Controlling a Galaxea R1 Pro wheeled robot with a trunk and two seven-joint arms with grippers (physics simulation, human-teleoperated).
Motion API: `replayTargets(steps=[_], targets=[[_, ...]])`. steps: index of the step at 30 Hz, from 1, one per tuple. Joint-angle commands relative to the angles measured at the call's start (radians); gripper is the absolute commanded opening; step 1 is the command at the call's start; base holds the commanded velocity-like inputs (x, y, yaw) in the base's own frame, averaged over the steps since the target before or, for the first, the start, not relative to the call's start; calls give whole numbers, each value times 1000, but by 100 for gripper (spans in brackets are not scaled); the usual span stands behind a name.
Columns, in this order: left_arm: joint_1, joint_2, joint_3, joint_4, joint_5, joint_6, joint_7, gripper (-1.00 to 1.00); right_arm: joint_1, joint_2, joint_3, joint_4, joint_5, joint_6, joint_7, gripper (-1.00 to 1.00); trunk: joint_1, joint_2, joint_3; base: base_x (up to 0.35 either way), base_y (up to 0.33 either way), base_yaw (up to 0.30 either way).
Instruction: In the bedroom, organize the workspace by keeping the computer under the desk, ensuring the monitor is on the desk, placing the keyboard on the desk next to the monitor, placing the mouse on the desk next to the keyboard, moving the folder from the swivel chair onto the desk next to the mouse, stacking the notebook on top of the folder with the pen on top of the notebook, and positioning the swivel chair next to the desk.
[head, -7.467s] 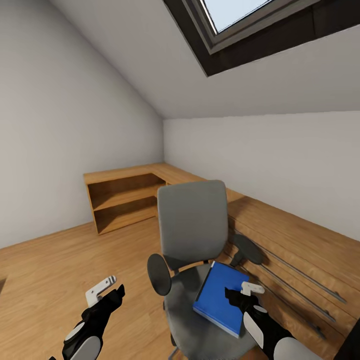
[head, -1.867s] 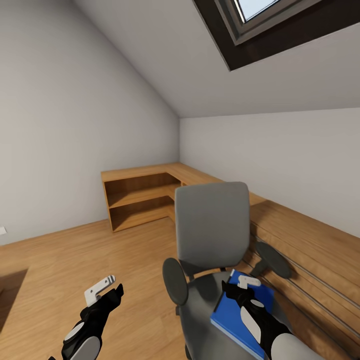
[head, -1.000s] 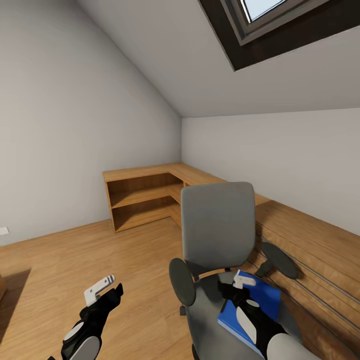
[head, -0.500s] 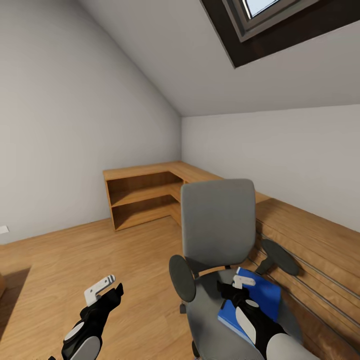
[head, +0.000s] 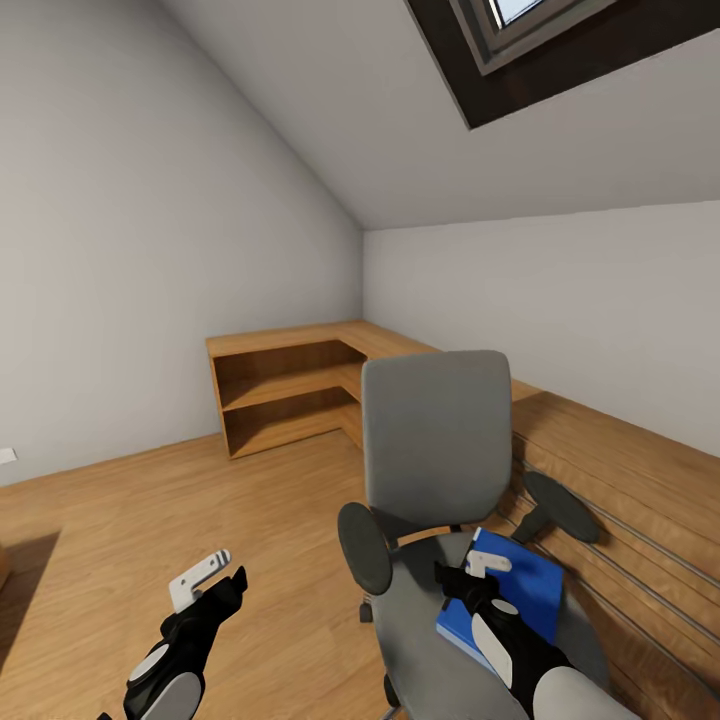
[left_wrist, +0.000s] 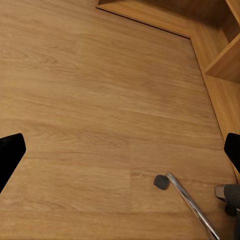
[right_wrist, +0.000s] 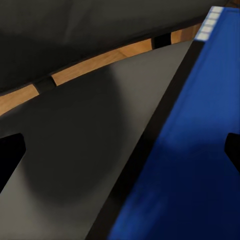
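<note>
Wood floor (head: 150, 520) is open at left and far toward the corner shelf unit (head: 285, 390). Swivel chair (head: 435, 440) stands right, near the wooden side wall. Blue folder (head: 515, 590) lies on the seat's right part, its left edge under the right gripper (head: 470, 580), jaws spread, grasping nothing. Left gripper (head: 205, 580) hangs over bare floor, spread, released.

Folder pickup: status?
Right gripper open, over the blue folder, not gripping. Folder lies flat on the swivel chair seat. Left gripper open, empty, above the wood floor. Nothing blocking.
</note>
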Motion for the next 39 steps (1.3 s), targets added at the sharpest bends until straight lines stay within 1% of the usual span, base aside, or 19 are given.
replayTargets(steps=[1,6,8,11,15,16,20,25,39], targets=[[-1,1,-2,-1,2,5,6,100,-1,-1,8,1,-10,-4,-7,100,0,-1,-1,0,0,0],[-1,1,-9,-1,2,5,5,100,-1,-1,9,1,-8,-4,-8,100,0,-1,-1,0,0,0],[-1,3,-21,-1,2,5,6,100,-1,0,10,1,-8,-4,-10,100,0,-1,-1,0,0,0],[-1,4,-27,-1,2,5,6,100,-1,0,10,1,-3,-4,-15,100,0,-1,-1,0,0,0],[-1,4,-32,-1,2,5,6,100,-1,1,10,-1,27,-3,-74,100,0,-1,-1,0,0,0],[-1,5,-32,-1,2,5,6,100,-1,2,10,-1,41,-3,-103,100,0,-1,-1,0,0,0],[-1,5,-34,-1,2,5,7,100,-1,3,11,-1,54,-3,-132,100,0,-1,-1,32,0,0],[-1,5,-33,-1,3,5,7,100,-1,3,11,-1,56,-4,-137,100,0,-1,-1,150,0,0],[-1,5,-33,-1,1,4,6,100,-1,2,12,-1,56,-4,-137,100,0,-1,-1,11,0,0]])
